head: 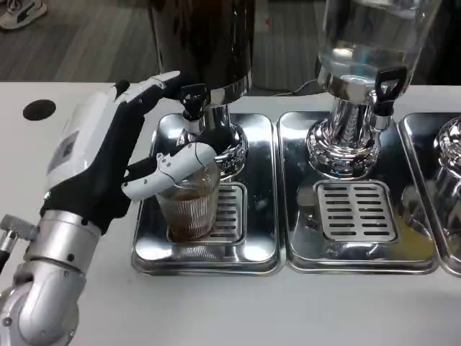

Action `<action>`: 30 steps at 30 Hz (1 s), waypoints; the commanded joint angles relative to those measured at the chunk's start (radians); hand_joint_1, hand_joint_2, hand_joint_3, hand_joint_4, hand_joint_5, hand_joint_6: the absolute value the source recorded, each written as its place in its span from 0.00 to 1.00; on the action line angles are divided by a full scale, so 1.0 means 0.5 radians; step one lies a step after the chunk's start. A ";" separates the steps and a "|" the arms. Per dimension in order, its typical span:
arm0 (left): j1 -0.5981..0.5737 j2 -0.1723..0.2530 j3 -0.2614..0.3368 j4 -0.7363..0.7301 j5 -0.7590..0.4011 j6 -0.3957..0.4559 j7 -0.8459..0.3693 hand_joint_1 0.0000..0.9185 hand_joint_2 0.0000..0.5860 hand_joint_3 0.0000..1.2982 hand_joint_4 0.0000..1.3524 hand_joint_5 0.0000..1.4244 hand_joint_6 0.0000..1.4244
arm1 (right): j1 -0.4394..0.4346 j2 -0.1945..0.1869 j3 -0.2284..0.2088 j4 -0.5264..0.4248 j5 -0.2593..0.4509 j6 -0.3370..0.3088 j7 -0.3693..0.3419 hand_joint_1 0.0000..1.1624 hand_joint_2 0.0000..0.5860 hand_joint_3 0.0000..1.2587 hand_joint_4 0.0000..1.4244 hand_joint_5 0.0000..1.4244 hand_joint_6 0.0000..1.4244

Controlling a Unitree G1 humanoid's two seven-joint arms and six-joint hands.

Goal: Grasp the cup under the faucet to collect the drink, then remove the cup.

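Reaching around the tap above the ribbed glass cup [189, 209] from its left side, the left hand [108, 162] is the one at work here; its thumb crosses the cup's near face just below the rim while the other fingers reach up and behind, toward the black tap lever [193, 97], so I judge it to be working the tap lever, not grasping the cup, though the far-side contact is hidden. The cup stands upright on the drip tray [205, 256] of the left dispenser [209, 43], over the left edge of the slotted grille [227, 214], its long axis vertical and its mouth directly beneath the faucet. Brown drink fills roughly the lower half, so collecting seems well under way. Removal turns on this: the hand lies to the cup's left and slightly nearer the robot, so the natural way out is back toward the robot and leftward, over the tray's raised front lip onto bare white table [216, 310], where there is plenty of room. The hazards are the chrome pedestal [230, 148] just behind and right of the cup, the faucet close above its rim, and the neighbouring tray [360, 259] with the clear-tank dispenser [367, 43] to the right. A small lift is probably needed to clear the lip, kept level so the drink does not slop.
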 commanded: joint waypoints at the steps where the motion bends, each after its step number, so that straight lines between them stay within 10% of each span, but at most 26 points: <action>1: 0.047 -0.005 -0.007 -0.044 0.020 -0.028 -0.004 0.14 0.10 0.22 0.22 0.09 0.00 | 0.015 0.002 -0.018 -0.019 0.020 -0.035 0.006 0.56 1.00 0.36 0.26 0.22 0.15; 30: 0.074 -0.015 -0.013 -0.068 0.037 -0.029 -0.002 0.13 0.11 0.22 0.23 0.10 0.00 | 0.022 0.006 -0.037 -0.009 0.039 -0.061 0.009 0.56 1.00 0.36 0.26 0.22 0.15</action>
